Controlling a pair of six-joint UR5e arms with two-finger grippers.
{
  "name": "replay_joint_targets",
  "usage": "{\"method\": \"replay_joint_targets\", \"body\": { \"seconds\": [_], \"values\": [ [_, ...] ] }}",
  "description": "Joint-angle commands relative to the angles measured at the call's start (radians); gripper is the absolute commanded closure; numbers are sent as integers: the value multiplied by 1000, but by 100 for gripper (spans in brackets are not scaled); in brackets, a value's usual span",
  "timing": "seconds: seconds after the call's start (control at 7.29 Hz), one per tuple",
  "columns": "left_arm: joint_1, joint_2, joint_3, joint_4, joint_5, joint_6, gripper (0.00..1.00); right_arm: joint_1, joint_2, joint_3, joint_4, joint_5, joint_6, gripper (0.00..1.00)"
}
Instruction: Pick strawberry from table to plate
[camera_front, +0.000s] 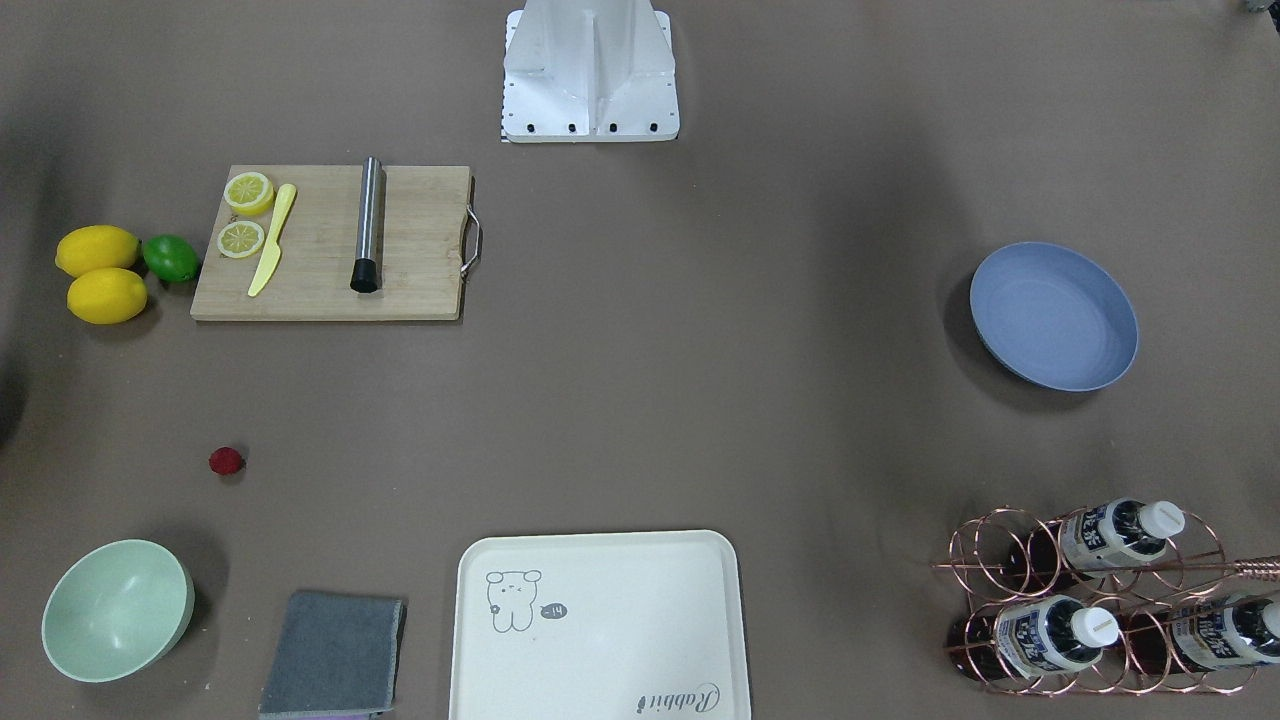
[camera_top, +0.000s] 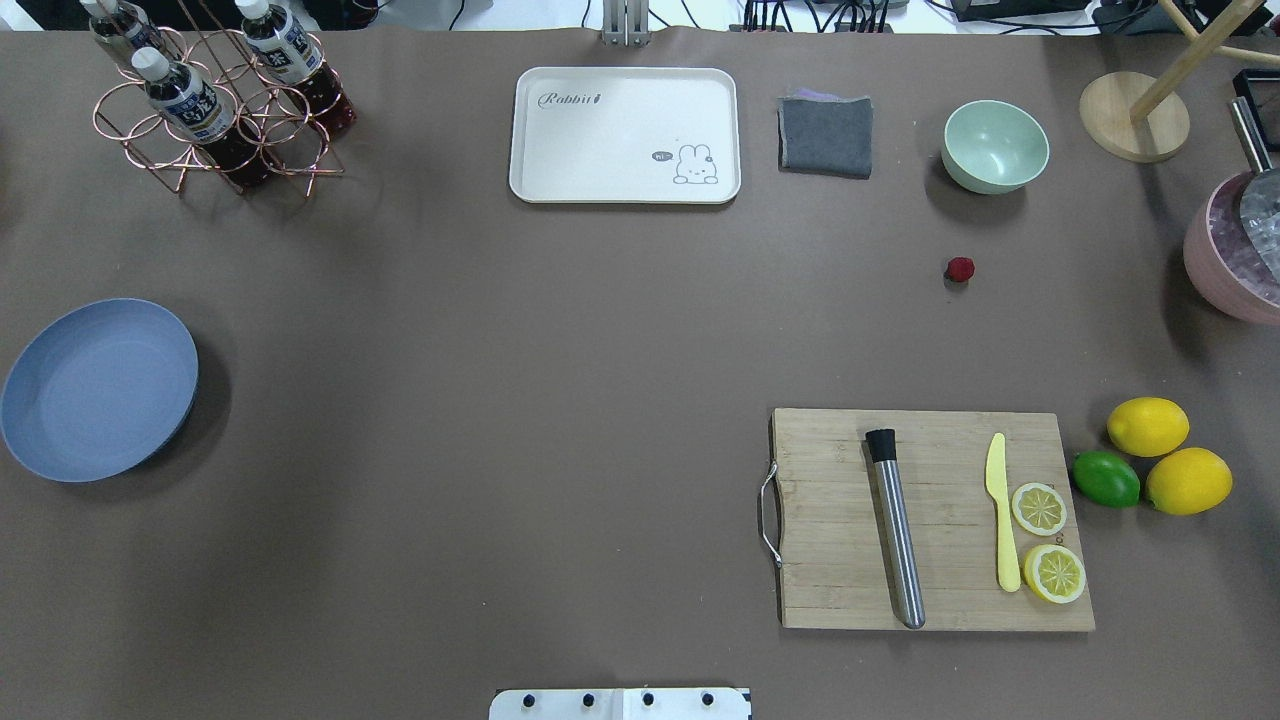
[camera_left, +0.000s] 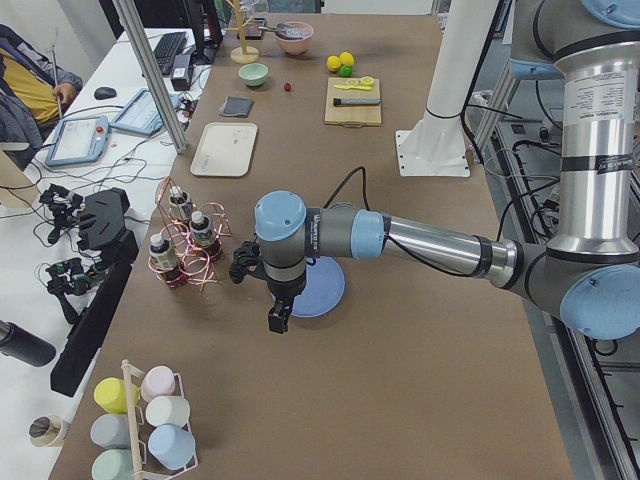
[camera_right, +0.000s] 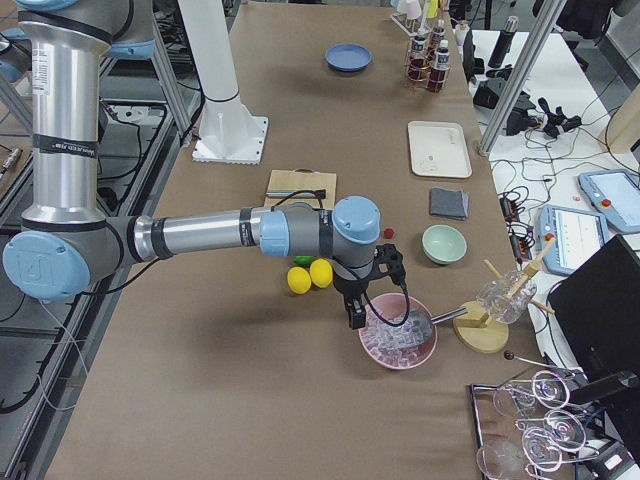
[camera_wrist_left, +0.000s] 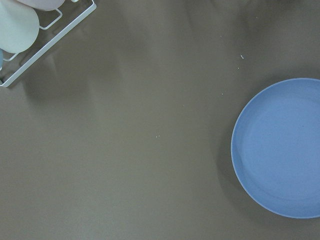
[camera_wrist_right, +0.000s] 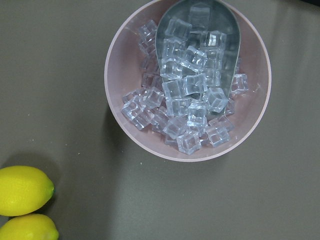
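Although small in every view, can make out the strawberry (camera_top: 960, 269) as a dark-red, roundish berry with a bumpy skin, far smaller than the lemons (camera_top: 1148, 426). Lies alone on the table (camera_top: 500, 350), on the robot's right half. Sits near the mint-green bowl (camera_top: 995, 146), between it and the cutting board (camera_top: 830, 520), touching neither. Throws a small shadow on the brown cover. Shrinks to little more than a red dot in the two side views.

Stands well apart from the plate (camera_top: 100, 390), a shallow, matte blue-grey round with a low rim, over on the robot's left side.

Finds the left gripper (camera_left: 278, 318) hanging above the table just beside the plate, pointing down. Shows only from the side camera, so cannot tell whether its fingers are parted or closed. From the left wrist camera, catches the plate at the right edge and brown table beside it.

Finds the right gripper (camera_right: 355, 315) apparently over the pink bowl of ice cubes (camera_wrist_right: 117, 60), beside the lemons and away from the strawberry. Again cannot tell its state from the side view alone.
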Motion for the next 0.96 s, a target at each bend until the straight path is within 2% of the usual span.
{"method": "replay_joint_targets", "body": {
  "seconds": [0.0,0.82],
  "values": [
    [0,-3,0,-11,-1,-1,2,0,7,0,0,-1,2,0],
    [31,7,2,-41,5,-1,2,-5,2,9,2,5,46,0]
  ]
}}
